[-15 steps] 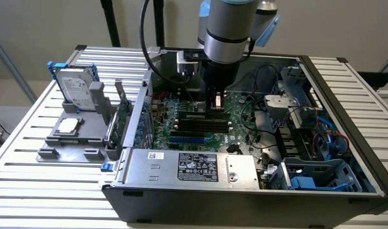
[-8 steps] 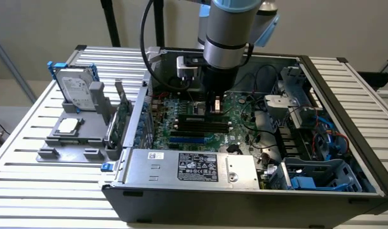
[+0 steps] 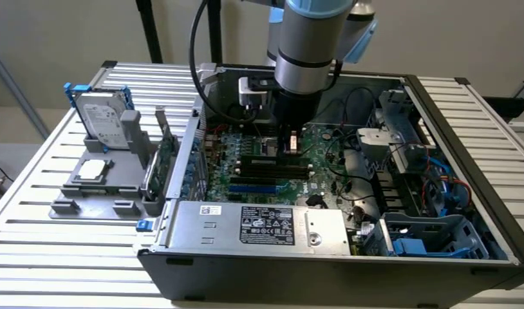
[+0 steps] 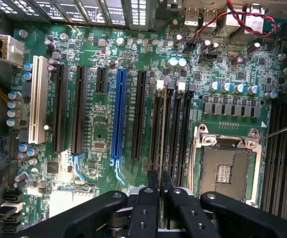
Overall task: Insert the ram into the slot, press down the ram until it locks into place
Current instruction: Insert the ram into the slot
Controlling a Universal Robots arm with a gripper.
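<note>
- Noted one power supply (image 3: 257, 225) nearest, along the near edge of the open case (image 3: 468, 161).
- Counted on the motherboard (image 4: 98, 134) beyond it: eight black memory slots (image 4: 170, 129) lying parallel, one blue slot (image 4: 117, 114), one white slot (image 4: 36, 99) and one bare processor socket (image 4: 227, 168).
- Found the one gripper (image 4: 160, 181) low over the memory slots, its two fingers (image 4: 150, 208) pressed together with nothing plainly pinched between them.
- Could not tell the ram apart from the slot (image 4: 157, 129) under the fingertips. Took it as probably seated there edge-on, though too thin and dark to be sure.
- Judged the step in hand to be the pressing down rather than the carrying, with locking not shown at the light end clips (image 4: 159, 84).
- Judged that a push here would call for a straight downward line, square on the stick's top edge, since a slanted one could slide onto the neighbouring slot.
- Counted farther off, on the exterior view's left: one grey fixture (image 3: 90, 193), one upright green card (image 3: 163, 158) and one hard drive (image 3: 103, 122).
</note>
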